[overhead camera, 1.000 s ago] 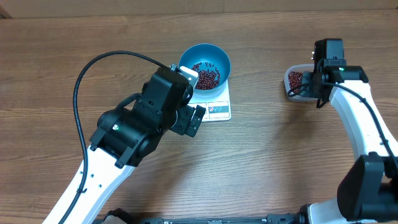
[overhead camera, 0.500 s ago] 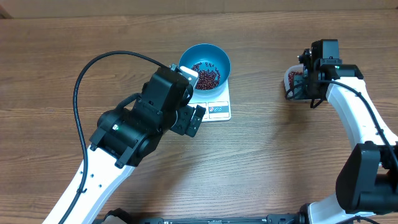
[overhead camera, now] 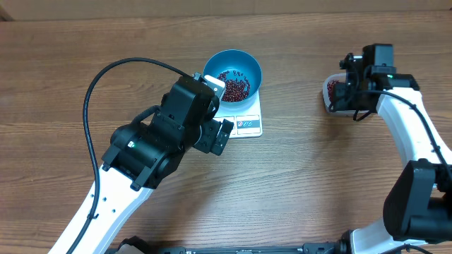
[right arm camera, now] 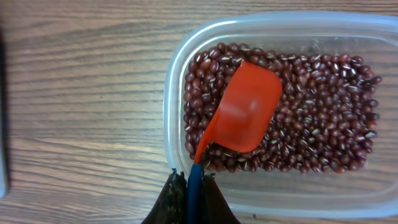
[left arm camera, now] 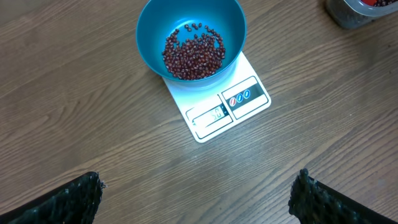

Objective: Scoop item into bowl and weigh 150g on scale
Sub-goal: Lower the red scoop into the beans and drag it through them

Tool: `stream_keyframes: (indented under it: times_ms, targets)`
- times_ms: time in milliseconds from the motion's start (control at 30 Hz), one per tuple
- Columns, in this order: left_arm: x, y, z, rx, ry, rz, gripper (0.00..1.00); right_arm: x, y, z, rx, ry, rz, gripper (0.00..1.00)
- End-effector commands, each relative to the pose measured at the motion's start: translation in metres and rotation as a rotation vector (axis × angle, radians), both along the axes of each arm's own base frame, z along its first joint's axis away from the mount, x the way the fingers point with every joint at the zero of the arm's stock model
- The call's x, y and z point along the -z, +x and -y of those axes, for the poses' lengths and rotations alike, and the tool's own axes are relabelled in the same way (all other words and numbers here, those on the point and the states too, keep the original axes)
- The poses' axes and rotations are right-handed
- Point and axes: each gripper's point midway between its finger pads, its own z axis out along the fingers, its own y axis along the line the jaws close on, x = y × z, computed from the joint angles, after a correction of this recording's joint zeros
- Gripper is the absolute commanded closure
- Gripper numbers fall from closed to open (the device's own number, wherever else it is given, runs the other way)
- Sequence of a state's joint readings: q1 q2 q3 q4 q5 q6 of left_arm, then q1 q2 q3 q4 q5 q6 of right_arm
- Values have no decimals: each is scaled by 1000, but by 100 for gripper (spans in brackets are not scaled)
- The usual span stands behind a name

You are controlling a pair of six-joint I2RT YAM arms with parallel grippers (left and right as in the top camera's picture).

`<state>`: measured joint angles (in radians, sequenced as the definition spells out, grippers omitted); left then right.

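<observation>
1. Small white rectangular kitchen scale [left arm camera: 211, 98]: the display digits are too faint to read in the left wrist view and too small in the overhead view.
2. Round bright-blue bowl [left arm camera: 148, 28] sits on the scale and covers its far part. Only the edge with the display and label panels sticks out. In the overhead view the left arm [overhead camera: 162, 141] overlaps the scale's left corner.
3. Small dark red-brown beans [left arm camera: 193, 55]: a loose patch lies in the bottom of the bowl. A larger lot fills the clear rounded-rectangular plastic tub [right arm camera: 169, 106], which stands well apart from the scale, on the right side.
4. Tub is cropped everywhere. The right wrist view cuts its right end, the left wrist view shows one corner at top right, and in the overhead view the right arm hides most of it.
5. Right gripper [right arm camera: 189, 190]: fingers pressed together, pinching the handle of the red plastic measuring scoop [right arm camera: 245, 112]. The handle's blue part shows between the fingers at the frame bottom. The scoop's cup lies over the beans in the tub's left part, bare red plastic showing. Can't tell how deep its edge sits.
6. Left gripper [left arm camera: 194, 202]: spread wide, holding nothing. Only two dark fingertips show, in the bottom corners. It hovers over the table on the near side of the scale.
7. Surface: brown wood-grain table [left arm camera: 74, 118], matte. A black cable [overhead camera: 106, 74] arcs over the left arm. A pale tan strip [overhead camera: 212, 7] runs along the far edge; can't tell what it is.
</observation>
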<state>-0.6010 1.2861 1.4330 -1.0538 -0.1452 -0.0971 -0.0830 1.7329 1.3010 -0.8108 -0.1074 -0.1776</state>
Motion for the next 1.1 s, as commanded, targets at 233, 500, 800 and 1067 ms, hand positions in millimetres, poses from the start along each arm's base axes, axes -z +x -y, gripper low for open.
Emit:
stream_keyframes:
  times_ms: [233, 500, 800, 1067]
  targets:
    - [-1, 2, 0, 10, 2, 2, 0, -2, 3, -20, -49, 238, 22, 96]
    - [-1, 2, 0, 10, 2, 2, 1, 15, 3, -16, 2, 296, -28, 96]
    - [-1, 2, 0, 10, 2, 2, 1, 4, 4, -5, 58, 434, -1, 96]
    - [-1, 2, 0, 10, 2, 2, 0, -1, 1, 5, 86, 503, 3, 96]
